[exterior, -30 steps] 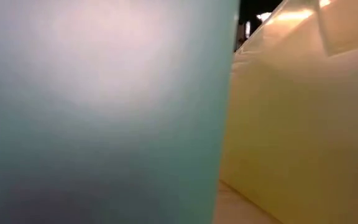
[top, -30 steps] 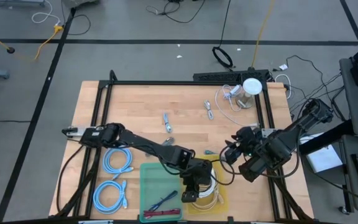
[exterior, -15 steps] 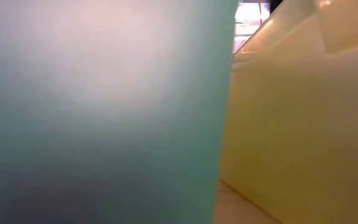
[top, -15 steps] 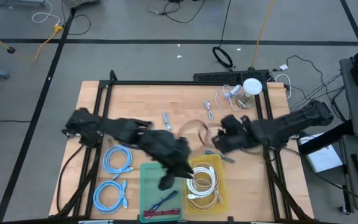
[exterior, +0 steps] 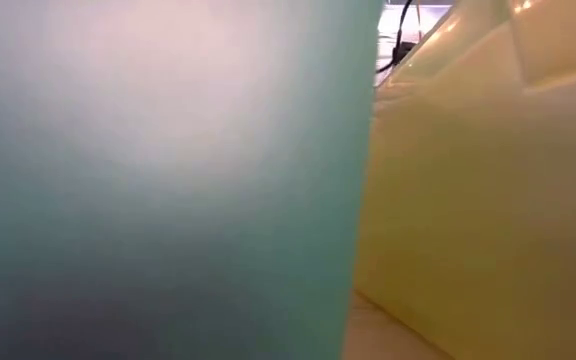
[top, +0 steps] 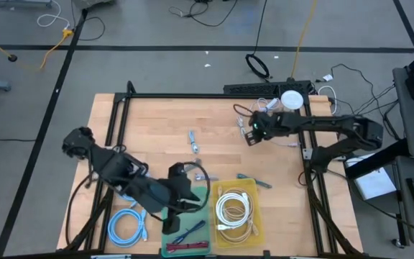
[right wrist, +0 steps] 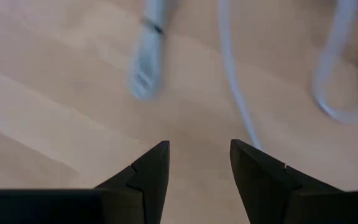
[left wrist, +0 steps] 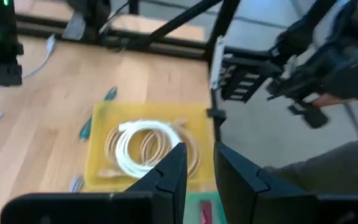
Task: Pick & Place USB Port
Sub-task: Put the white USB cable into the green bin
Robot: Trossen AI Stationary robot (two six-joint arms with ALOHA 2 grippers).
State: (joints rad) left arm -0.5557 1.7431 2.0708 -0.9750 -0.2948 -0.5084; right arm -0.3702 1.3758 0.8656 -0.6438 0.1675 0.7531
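USB plug (right wrist: 146,68), grey, lies flat on the bare wood right of centre toward the back of the tabletop (top: 157,129), and only the right wrist camera really shows it: a stubby connector on a grey lead, with a white cable (right wrist: 235,81) running just beside it. The right tool (right wrist: 199,146) hovers right over that spot, fingers spread with a clear gap and nothing between them, the plug a little ahead of the tips and not touched.

From overhead you get the layout instead. The right arm reaches in long and low from the right edge, while the left tool (top: 172,214) sits over the far end of the green tray (top: 169,198). Next to that tray is the yellow tray (top: 256,188) with a white coil (top: 234,208) in it, and blue cables (top: 124,226) lie near the left corner.

The left wrist camera looks past its own fingers at that yellow tray and coil; those fingers stand only a narrow slit apart, gripping nothing.

The table-level camera is no help at all: green tray wall and yellow tray wall fill it.
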